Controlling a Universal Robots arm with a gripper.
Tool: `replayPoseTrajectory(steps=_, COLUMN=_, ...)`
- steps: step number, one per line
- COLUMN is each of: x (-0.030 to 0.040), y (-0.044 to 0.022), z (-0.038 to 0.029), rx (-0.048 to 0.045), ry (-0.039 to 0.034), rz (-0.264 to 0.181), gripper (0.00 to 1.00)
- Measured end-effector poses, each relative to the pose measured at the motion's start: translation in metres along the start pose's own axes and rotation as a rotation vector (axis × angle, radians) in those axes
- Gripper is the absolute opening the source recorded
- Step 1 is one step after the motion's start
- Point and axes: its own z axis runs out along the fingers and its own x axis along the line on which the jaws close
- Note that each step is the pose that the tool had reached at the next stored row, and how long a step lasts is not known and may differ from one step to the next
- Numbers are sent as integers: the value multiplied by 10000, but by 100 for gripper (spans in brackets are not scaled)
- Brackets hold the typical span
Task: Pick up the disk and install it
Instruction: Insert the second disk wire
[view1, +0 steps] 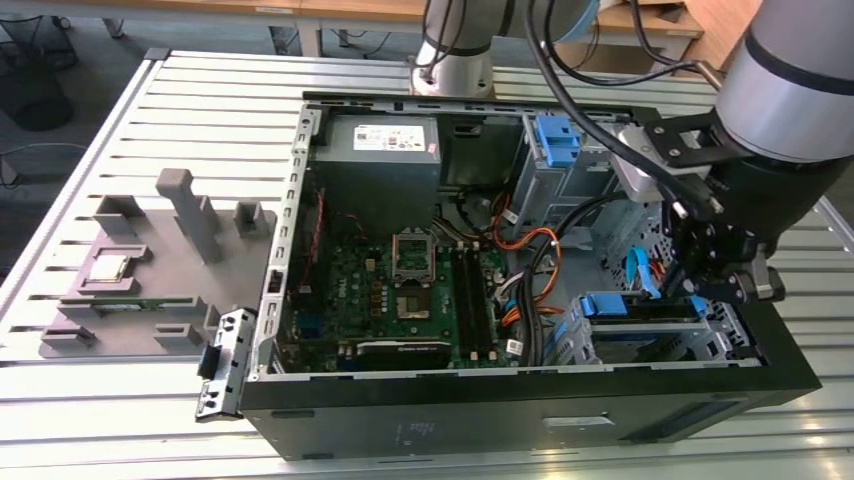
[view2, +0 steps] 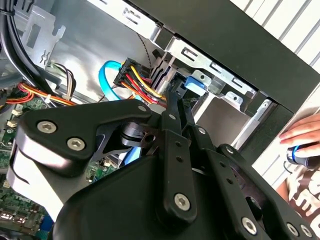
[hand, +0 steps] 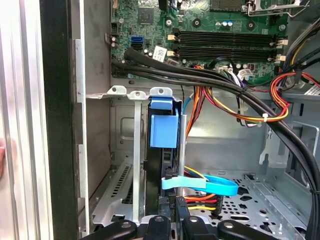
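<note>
Exterior view: one open black computer case (view1: 534, 420) on a slatted metal desk (view1: 200, 110), one green motherboard (view1: 400, 290) inside, one grey fixture block (view1: 147, 260) at the exterior view's left. One gripper (view1: 714, 280) lowered over the drive cage at the case's front corner; the disk (view1: 638, 306) there, blue carrier edge showing, body mostly hidden.

Second wrist view: black linkage arms with silver screws across most of the frame; gripper (view2: 172, 100) tips reaching a blue tab. Part of a person's hand (view2: 302, 135) cut off at the edge.

First wrist view: disk (hand: 164, 125) standing on edge in the perforated steel bay, one light blue ribbon cable (hand: 210, 184) beside it. Jaws' state: nearly closed.
</note>
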Motion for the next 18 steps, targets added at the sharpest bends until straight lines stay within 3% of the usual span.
replayPoseTrajectory(steps=7, x=44, y=2, z=1, rx=4, ry=-151, rz=28, gripper=17)
replayPoseTrajectory(steps=18, x=55, y=3, z=9, rx=4, ry=-161, rz=333, gripper=17)
